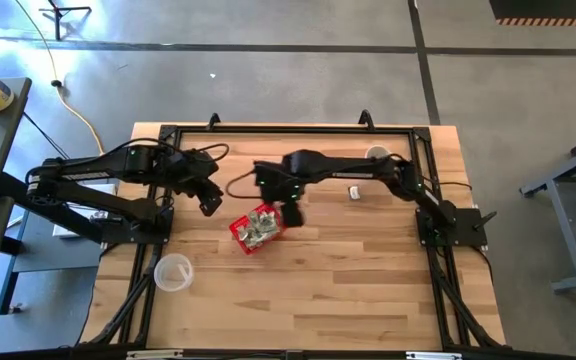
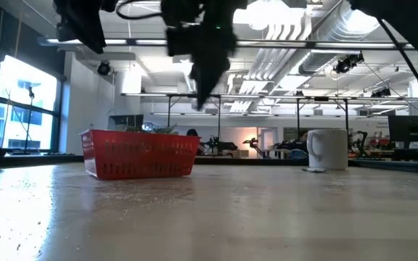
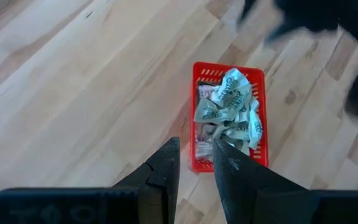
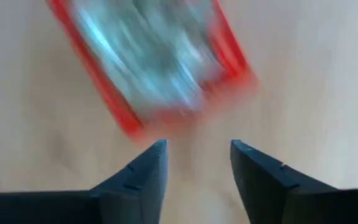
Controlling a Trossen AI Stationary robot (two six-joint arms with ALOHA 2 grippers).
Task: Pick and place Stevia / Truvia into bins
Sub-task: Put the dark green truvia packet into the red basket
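Observation:
The red mesh basket [image 1: 256, 228] stands on the table, piled with pale green and white sachets [image 3: 229, 112]; it also shows in the low view [image 2: 140, 154]. One small pale sachet [image 1: 354, 192] lies flat on the table, off toward the right. My right gripper [image 4: 197, 152] hovers open just above the basket's right end [image 1: 293, 212], with nothing between its fingers. My left gripper [image 3: 196, 155] hangs above the table to the left of the basket [image 1: 208, 200], open by a narrow gap and empty.
A white mug [image 1: 376, 155] stands near the far edge, also seen in the low view [image 2: 327, 148]. A clear plastic cup [image 1: 173, 272] sits toward the near left. A black frame [image 1: 268, 128] borders the wooden table top [image 1: 348, 280].

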